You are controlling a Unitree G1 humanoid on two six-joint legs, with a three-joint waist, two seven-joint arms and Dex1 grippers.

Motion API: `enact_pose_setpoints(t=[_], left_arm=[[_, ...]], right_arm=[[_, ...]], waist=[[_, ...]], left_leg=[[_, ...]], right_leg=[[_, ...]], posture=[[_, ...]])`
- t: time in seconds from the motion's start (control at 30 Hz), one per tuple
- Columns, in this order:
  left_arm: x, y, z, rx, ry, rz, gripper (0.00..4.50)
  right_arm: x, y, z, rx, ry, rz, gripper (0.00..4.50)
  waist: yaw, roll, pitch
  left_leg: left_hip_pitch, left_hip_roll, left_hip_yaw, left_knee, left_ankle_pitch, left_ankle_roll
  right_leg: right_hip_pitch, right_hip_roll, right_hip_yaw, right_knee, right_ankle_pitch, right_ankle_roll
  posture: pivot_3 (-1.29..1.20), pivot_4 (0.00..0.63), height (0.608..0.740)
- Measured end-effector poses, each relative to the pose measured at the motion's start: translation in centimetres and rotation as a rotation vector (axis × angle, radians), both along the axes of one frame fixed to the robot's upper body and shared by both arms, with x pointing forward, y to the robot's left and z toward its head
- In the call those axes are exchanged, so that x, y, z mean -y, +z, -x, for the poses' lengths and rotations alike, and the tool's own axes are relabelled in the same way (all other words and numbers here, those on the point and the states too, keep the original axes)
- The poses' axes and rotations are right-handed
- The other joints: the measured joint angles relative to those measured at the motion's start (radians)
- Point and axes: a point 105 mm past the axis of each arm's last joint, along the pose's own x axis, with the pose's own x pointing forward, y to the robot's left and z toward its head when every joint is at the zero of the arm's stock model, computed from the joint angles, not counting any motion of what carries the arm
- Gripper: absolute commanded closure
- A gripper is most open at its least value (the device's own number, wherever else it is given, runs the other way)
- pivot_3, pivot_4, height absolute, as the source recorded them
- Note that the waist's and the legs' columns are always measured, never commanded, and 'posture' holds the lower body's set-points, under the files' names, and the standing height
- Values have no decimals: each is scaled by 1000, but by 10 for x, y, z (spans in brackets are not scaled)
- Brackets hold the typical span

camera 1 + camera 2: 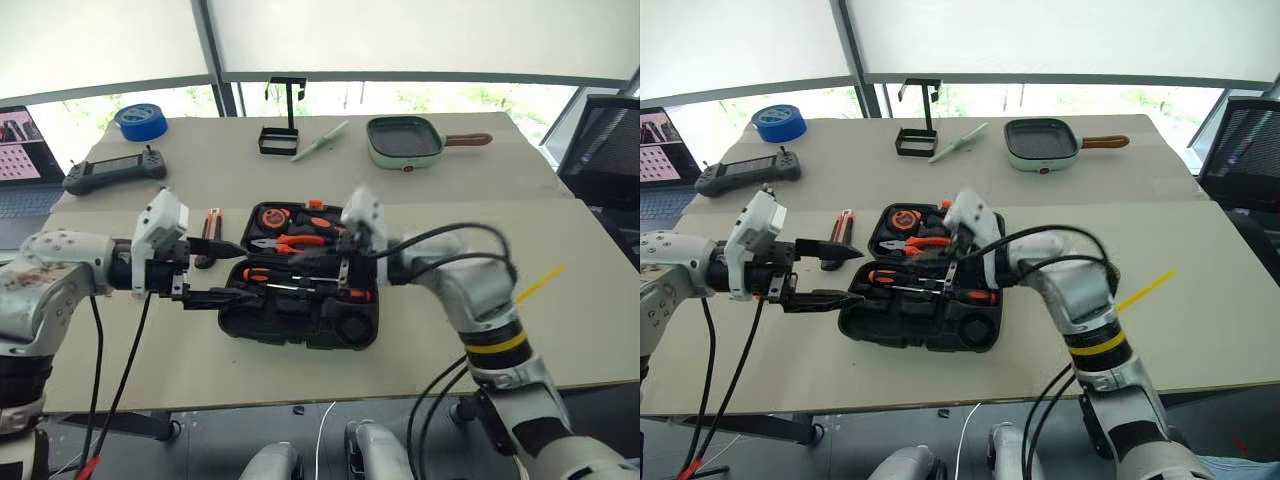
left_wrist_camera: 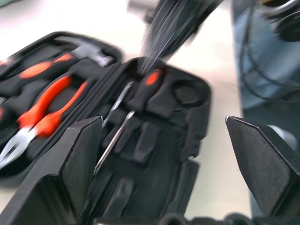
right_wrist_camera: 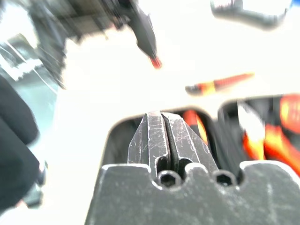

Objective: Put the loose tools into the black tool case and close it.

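1. The black tool case (image 1: 300, 300) lies open at table centre. The orange-handled pliers (image 1: 285, 243) sit in its far half and screwdrivers (image 1: 300, 285) lie in the near half. The right gripper (image 1: 952, 262) hangs above the near half with its jaws pressed together on nothing that can be made out. If it dips, it could knock the seated screwdrivers out of their recesses.
2. The utility knife (image 1: 211, 236) still lies on the table at 9 o'clock of the case, just outside its rim. If the case is closed now, that tool gets left out.
3. The left gripper (image 1: 212, 272) is spread wide at the case's 9 o'clock edge, its open jaws towards the screwdrivers in the near half. A careless reach could shove the case or flick the knife away.
4. Any tool lying proud of its recess would stop the lid from latching.
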Motion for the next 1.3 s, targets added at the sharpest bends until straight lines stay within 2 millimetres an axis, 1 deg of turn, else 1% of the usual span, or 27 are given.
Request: enact_pose_setpoints(t=[0.07, 0.1, 0.17, 0.2, 0.23, 0.27, 0.33, 0.4, 0.47, 0.53, 0.6, 0.67, 0.77, 0.8, 0.87, 0.9, 1.0, 1.13, 1.2, 1.3], left_arm=[[-16, -7, 2, -6, 108, 3, 0], [-28, -14, 4, -11, 184, -3, 0], [-64, -36, 18, -37, 407, 24, 0], [-79, -47, 26, -60, 492, 28, 0], [-95, -60, 38, -96, 586, 26, 0], [-108, -69, 50, -123, 659, 23, 0], [-125, -76, 68, -143, 755, 2, 0], [-137, -79, 81, -149, 825, -36, 0], [-142, -79, 81, -149, 859, -58, 0], [-146, -76, 72, -151, 878, -76, 0], [-149, -66, 55, -145, 890, -106, 0], [-151, -53, 37, -151, 902, -146, 0], [-141, -42, 14, -227, 869, -149, 0], [-136, -39, 3, -256, 860, -141, 0], [-131, -35, -13, -294, 861, -141, 0], [-132, -35, -22, -317, 875, -154, 0], [-139, -48, -37, -381, 908, -228, 0], [-145, -57, -53, -438, 950, -298, 0], [-144, -60, -65, -455, 963, -303, 0], [-136, -67, -77, -496, 965, -291, 0]], right_arm=[[10, 1, 2, -8, -3, 8, 3456], [17, -1, 5, -11, 0, 14, 3160], [32, -3, 14, -22, 28, 25, 2418], [37, -3, 18, -24, 36, 26, 2141], [42, -2, 21, -23, 48, 30, 1743], [44, -2, 25, -12, 63, 40, 1416], [44, 0, 32, 0, 100, 40, 782], [44, 1, 35, 11, 120, 46, 32], [45, 1, 35, 19, 119, 53, 32], [44, -1, 36, 21, 125, 57, 32], [44, -1, 36, 22, 125, 60, 32], [44, -2, 36, 26, 123, 61, 32], [46, -3, 36, 32, 111, 65, 32], [46, -4, 37, 32, 106, 65, 32], [45, -8, 38, 24, 98, 64, 32], [46, -10, 38, 21, 91, 64, 32], [46, -13, 41, 25, 75, 65, 32], [43, -15, 46, 40, 74, 65, 32], [43, -15, 49, 38, 71, 57, 32], [42, -15, 51, 42, 68, 49, 32]], waist=[[1, 0, 0], [1, 0, 0], [-3, 1, 0], [-7, 1, 0], [-9, 1, 1], [-8, 1, 1], [1, 0, 1], [14, 0, 1], [32, 0, 1], [45, -1, 0], [53, -2, 0], [50, -2, 0], [37, -2, 0], [34, -2, 0], [26, -2, 0], [18, -2, 0], [-6, -2, 0], [-18, -2, 0], [-16, -2, 0], [-9, -2, 0]], left_leg=[[0, 0, 0, -1, 0, 0], [0, 0, 0, -2, 0, 0], [4, 0, 2, -6, 0, 0], [4, 0, 2, -7, 0, 0], [3, 0, 2, -8, 0, 0], [4, 1, 2, -8, 0, 0], [4, 1, 2, -8, 0, 0], [5, 1, 2, -8, -1, 1], [5, 1, 2, -7, -1, 2], [6, 1, 0, -6, -1, 2], [6, 1, -1, -6, -1, 2], [6, 1, 0, -6, -1, 2], [6, 0, 0, -7, -1, 2], [5, 0, 0, -7, -1, 2], [5, 0, 0, -7, -1, 1], [4, -1, 1, -7, -1, 1], [5, -4, 1, -7, -1, 1], [5, -6, 0, -5, -1, 1], [4, -6, 0, -1, -1, 1], [4, -10, -1, 0, -1, 1]], right_leg=[[0, 0, 0, -1, 0, 0], [0, 0, 1, -1, 0, 0], [0, 0, 3, -2, 0, 0], [0, 0, 2, -3, 0, 0], [0, 0, 2, -4, 0, 0], [0, 0, 2, -4, 0, 0], [1, 0, 2, -4, 0, 0], [4, -1, 2, -4, 0, 0], [5, -2, 2, -4, 0, 0], [7, -2, 0, -4, 0, 0], [7, -2, -1, -3, 1, 0], [7, -2, 0, -3, 1, -1], [4, -1, -1, -2, 1, 0], [4, -1, -2, -2, 1, 0], [3, -1, -3, 1, 1, -1], [2, -1, -4, 1, 1, -1], [1, -2, -10, 0, 1, -1], [1, -4, -18, 1, 2, -2], [1, -5, -18, 0, 2, -2], [1, -9, -18, 1, 2, -2]], posture=[[0, 150, 740], [0, 150, 740], [0, 150, 740], [0, 150, 740], [0, 150, 740], [0, 150, 740], [0, 150, 740], [0, 150, 740], [0, 150, 740], [0, 150, 740], [0, 150, 740], [0, 150, 740], [0, 150, 740], [0, 150, 740], [0, 150, 740], [0, 150, 740], [0, 150, 740], [0, 150, 740], [0, 150, 740], [0, 150, 740]])
